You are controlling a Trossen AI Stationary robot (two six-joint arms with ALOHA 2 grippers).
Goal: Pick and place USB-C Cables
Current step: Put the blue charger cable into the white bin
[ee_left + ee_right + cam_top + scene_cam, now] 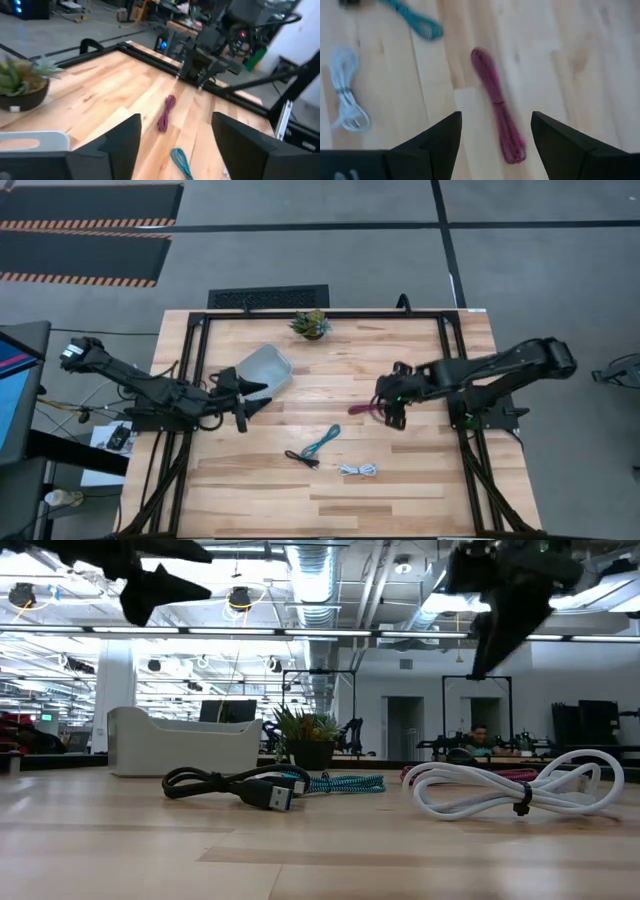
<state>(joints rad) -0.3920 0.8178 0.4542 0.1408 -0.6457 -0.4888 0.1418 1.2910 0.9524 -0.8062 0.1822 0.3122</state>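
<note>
The pale wooden worktop point(420, 480) carries a clear plastic bin point(262, 370). The right tool point(495, 131), fingers spread, hovers over the maroon braided cable point(498, 114); it should straddle the bundle's middle before closing. The left tool point(175, 140) waits, spread, beside the bin.

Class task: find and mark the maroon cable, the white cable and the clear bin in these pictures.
maroon cable point(497, 105): right wrist view, middle of the bundle.
white cable point(500, 790): low view, on its front loop.
clear bin point(265, 367): high view, on its bare floor.

No legible text or labels anywhere
</note>
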